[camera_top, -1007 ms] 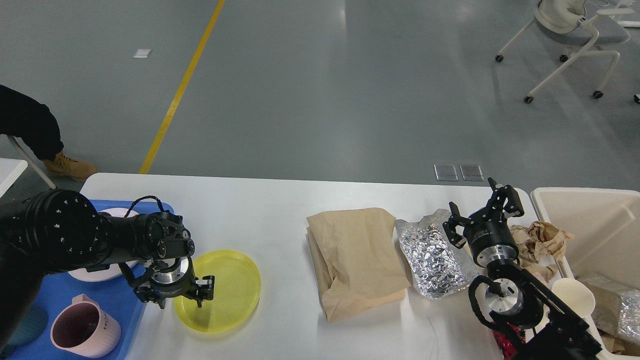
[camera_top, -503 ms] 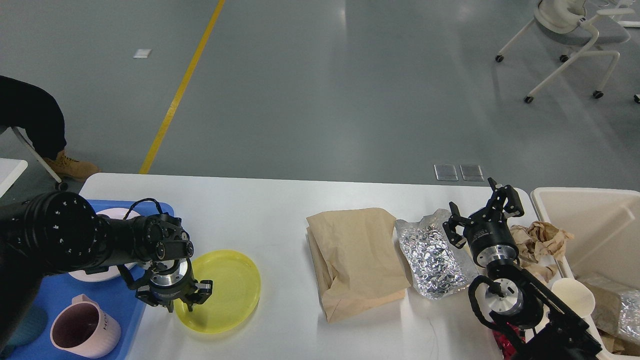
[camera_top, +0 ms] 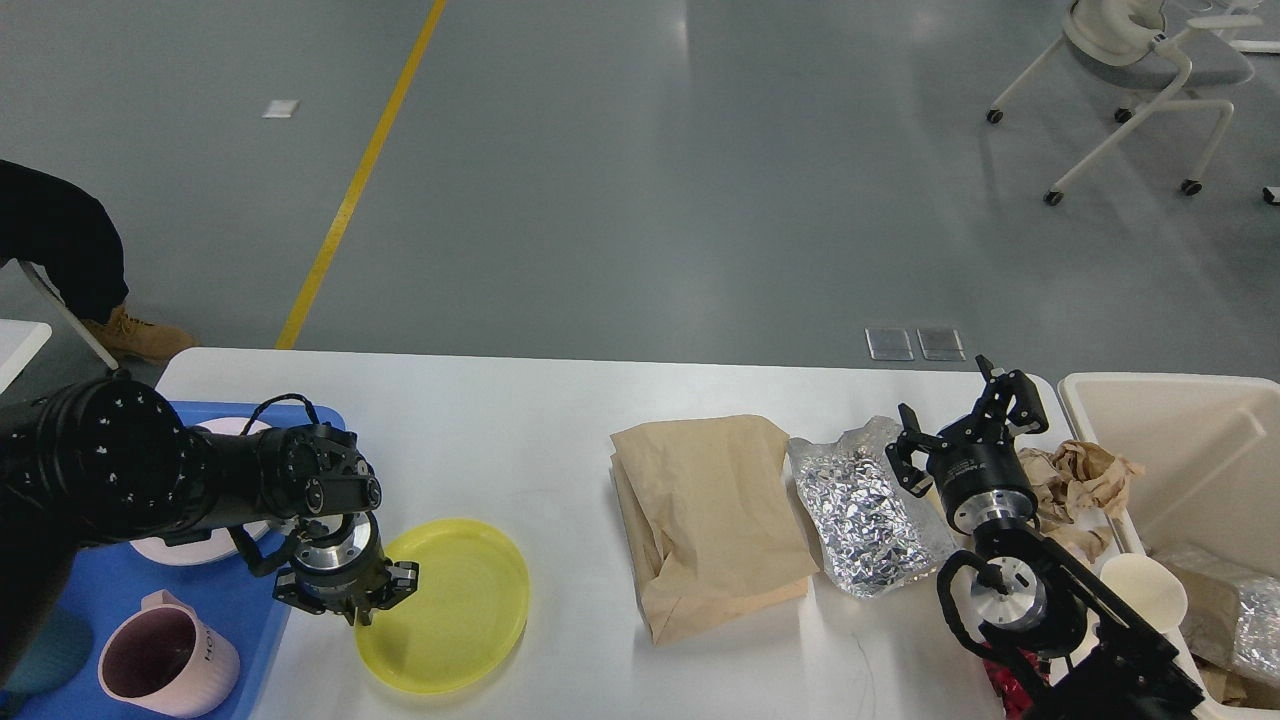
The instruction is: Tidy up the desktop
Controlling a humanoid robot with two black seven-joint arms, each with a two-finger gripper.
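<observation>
The white desktop carries a yellow plate at the front left, a brown paper bag in the middle and a crinkled foil bag to its right. My left gripper points down over the plate's left rim, its fingers drawn in on that rim. My right gripper hovers at the foil bag's right edge, open and holding nothing.
A blue tray at the left edge holds a white dish and a pink mug. A beige bin with scraps stands at the right. Crumpled brown paper and a paper cup lie beside it.
My left gripper's fingers have drawn closer together at the plate's left rim. The yellow plate has shifted a little toward the front edge. The right arm has not moved.
</observation>
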